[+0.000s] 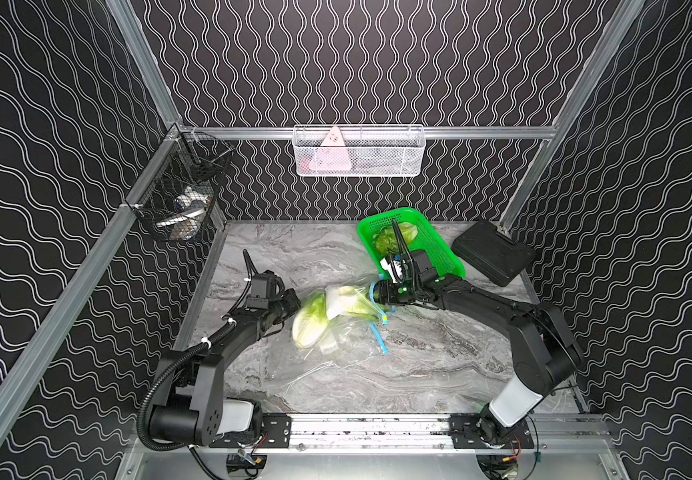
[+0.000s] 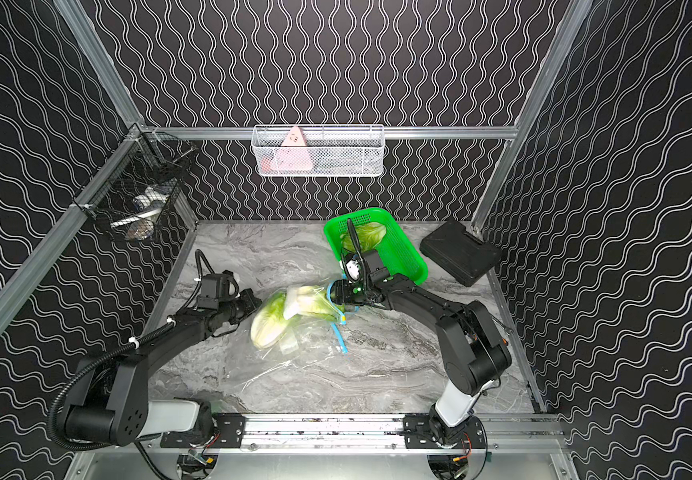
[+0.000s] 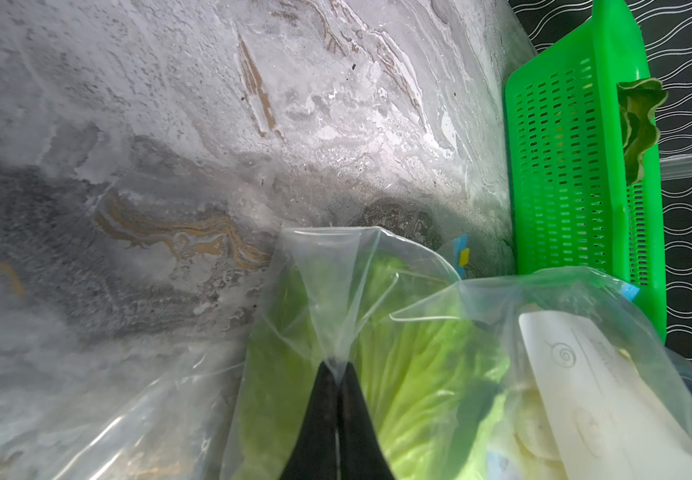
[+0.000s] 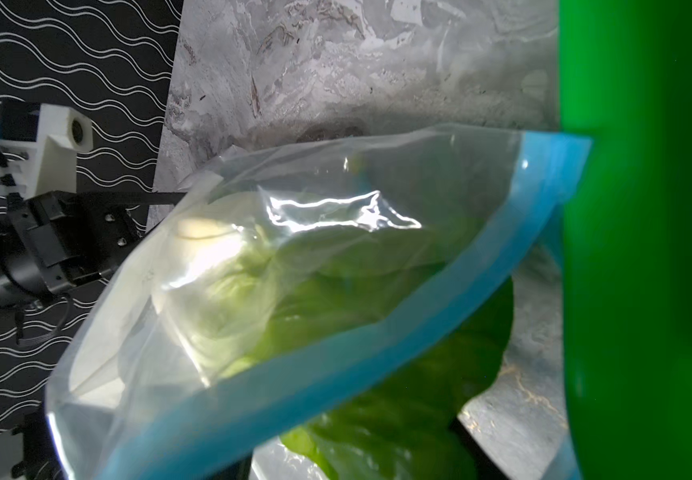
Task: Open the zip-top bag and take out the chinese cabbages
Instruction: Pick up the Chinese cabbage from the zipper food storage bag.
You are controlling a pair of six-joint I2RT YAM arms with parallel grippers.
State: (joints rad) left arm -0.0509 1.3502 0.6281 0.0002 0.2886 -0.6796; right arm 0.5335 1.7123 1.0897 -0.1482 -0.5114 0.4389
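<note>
Centrally on the tabletop, two chinese cabbages are enclosed in the zip-top bag; a third cabbage is held in the green mesh basket. Bag film is pinched by the left end effector; the right end effector is partly spread.

black walls printed with thin white wavy lines close in the space on three sides, framed by bare aluminium rails. the table has a grey marble-look top with pale veins, evenly lit. a white wire basket hangs on the back rail; a black wire basket hangs in a back corner.
</note>
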